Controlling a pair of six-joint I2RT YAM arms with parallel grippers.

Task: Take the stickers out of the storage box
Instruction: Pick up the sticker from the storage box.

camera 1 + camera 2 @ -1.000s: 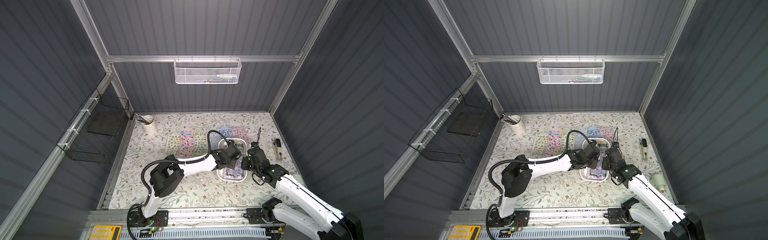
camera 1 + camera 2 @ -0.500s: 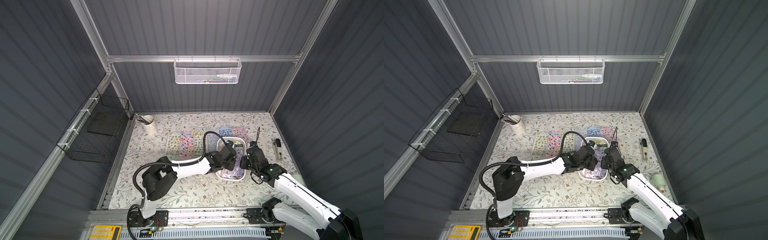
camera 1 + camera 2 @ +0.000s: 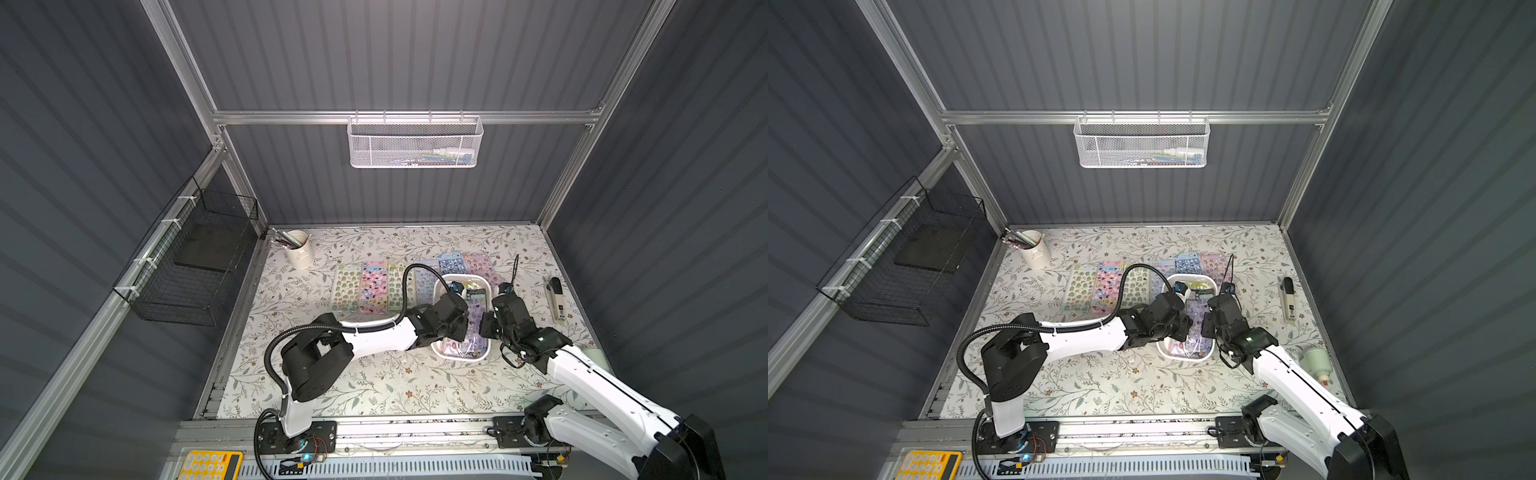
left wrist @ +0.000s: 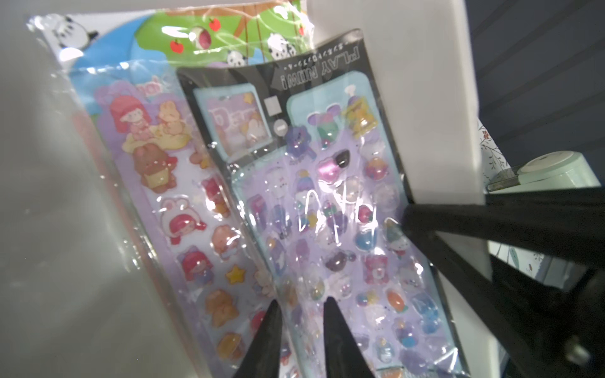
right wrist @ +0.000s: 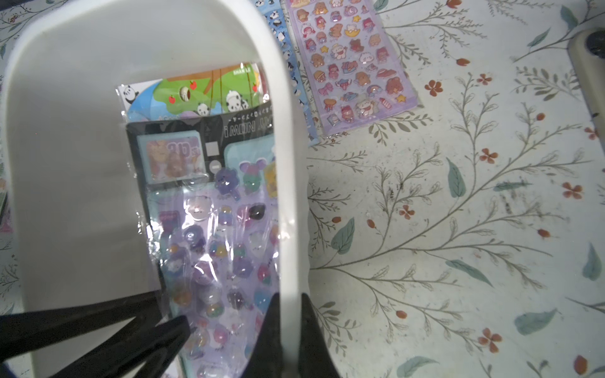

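Clamping the storage box [image 5: 65, 163] by the long wall facing the table's right edge: right gripper [image 5: 289, 296] is sitting with one finger inside the rim and one outside, squeezed onto it. Box is sitting flat on the table [image 3: 374, 386], right of centre, in both top views. From the opposite side, left gripper [image 4: 301, 299] is reaching into the box, fingers straddling the long edge of the top sheet [image 4: 327, 212], purple with a black border. There's a narrow gap between them, so can't tell if it's actually pinching. More stickers [image 4: 183, 196] are lying under it in the box. Loose sheets [image 3: 374, 286] are lying in a row on the table left of the box, with two more sheets [image 3: 478, 264] between the box and the far edge.
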